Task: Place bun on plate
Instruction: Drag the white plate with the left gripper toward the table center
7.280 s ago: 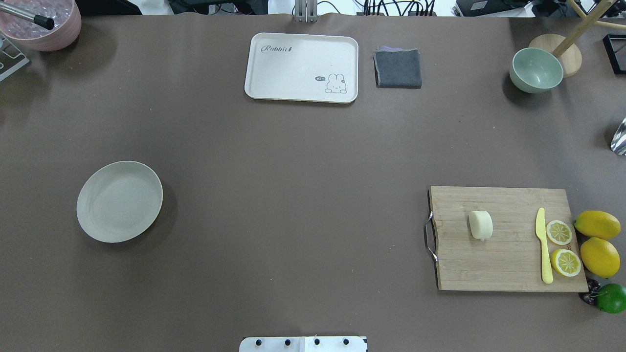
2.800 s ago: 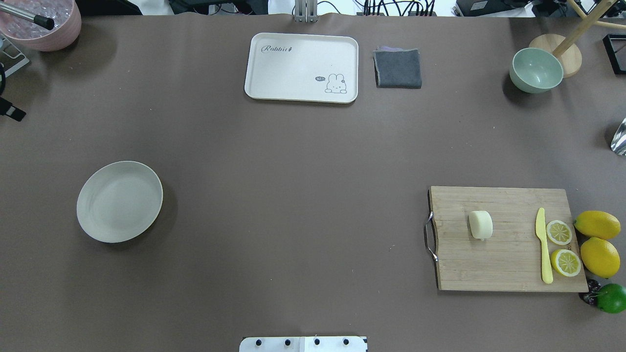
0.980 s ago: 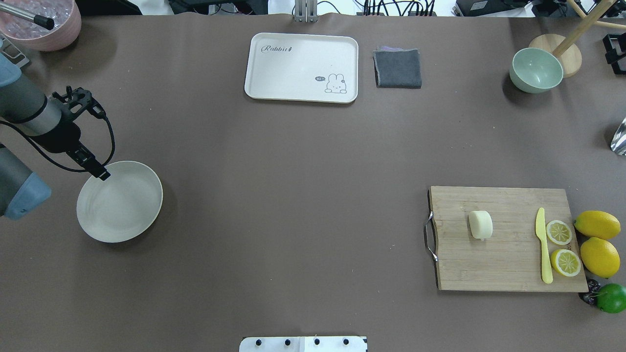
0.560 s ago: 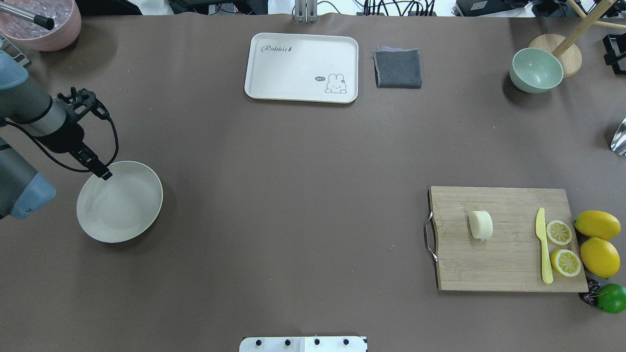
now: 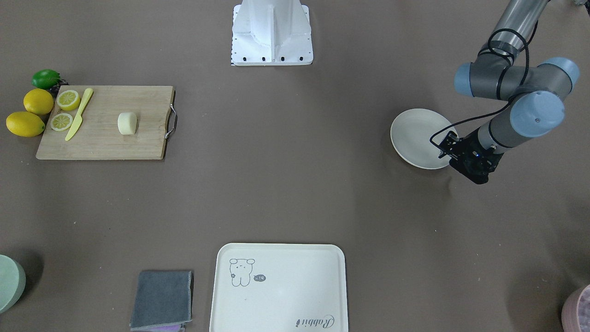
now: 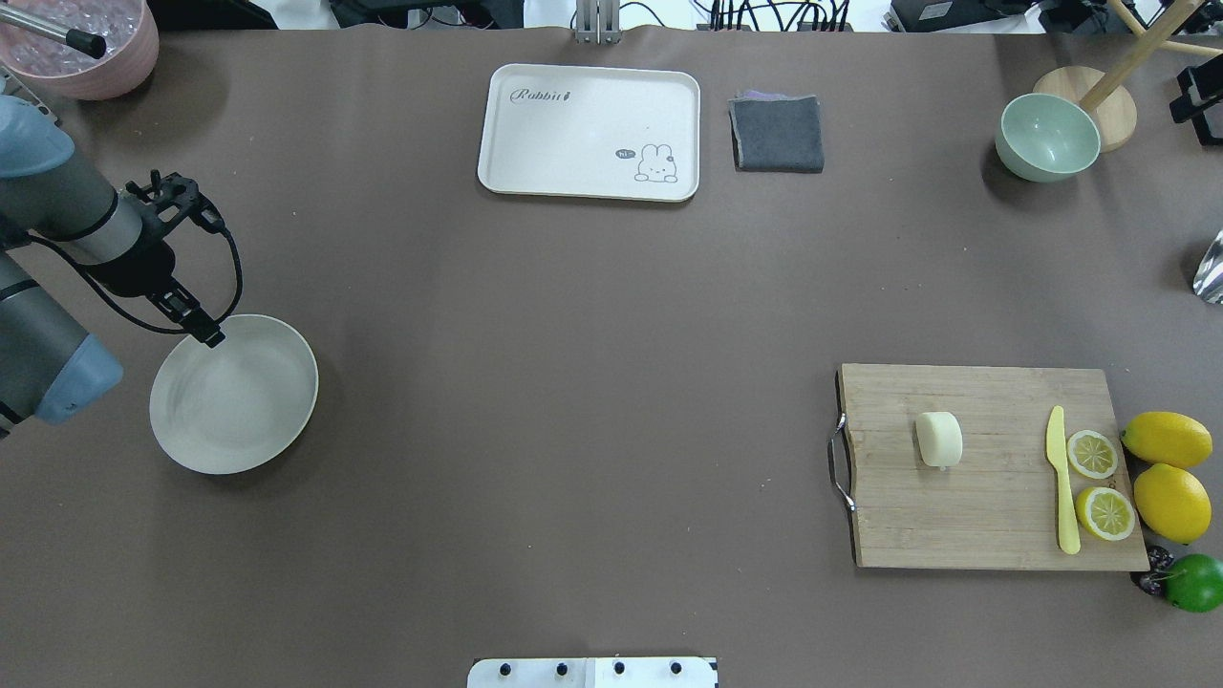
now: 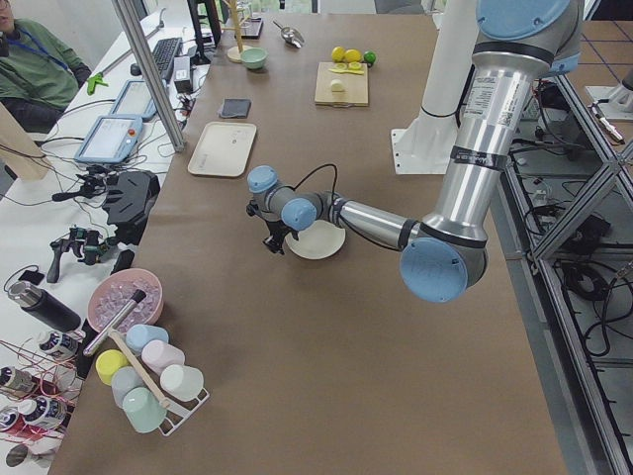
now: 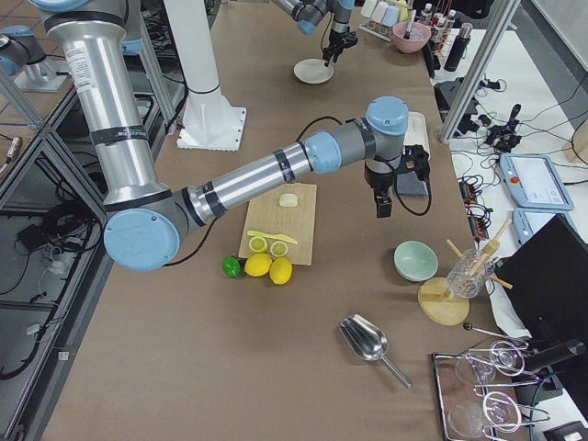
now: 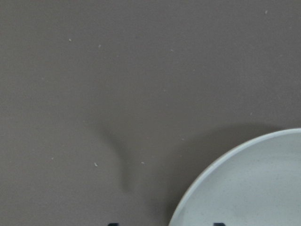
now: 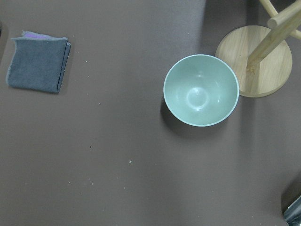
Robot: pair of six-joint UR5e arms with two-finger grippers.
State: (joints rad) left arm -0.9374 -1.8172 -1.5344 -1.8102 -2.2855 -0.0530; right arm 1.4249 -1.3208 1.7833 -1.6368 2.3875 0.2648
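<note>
The bun point(image 6: 938, 439) point(image 5: 127, 123) point(image 8: 288, 199), a pale cream lump, lies on the wooden cutting board point(image 6: 994, 516) at the right. The plate point(image 6: 234, 394) point(image 5: 417, 138) point(image 7: 316, 240) stands bare on the table at the left. My left gripper point(image 6: 205, 333) point(image 5: 466, 160) point(image 7: 275, 240) hangs over the plate's far-left rim. In the left wrist view the plate point(image 9: 254, 188) fills the lower right corner and two dark fingertips stand apart at the bottom edge, open and empty. My right gripper point(image 8: 381, 197) hovers high near the green bowl point(image 10: 201, 90). Its fingers do not show clearly.
A yellow knife point(image 6: 1061, 487), two lemon halves point(image 6: 1092, 454), whole lemons point(image 6: 1168, 440) and a lime point(image 6: 1194, 583) share the board's right end. A rabbit tray point(image 6: 590, 132), grey cloth point(image 6: 777, 134), wooden stand point(image 6: 1089, 105) and pink bowl point(image 6: 81, 43) line the far edge.
My left arm came in from the left and its gripper reached the plate's far rim, drifting slightly right over the last second. Bun and plate have not moved.
</note>
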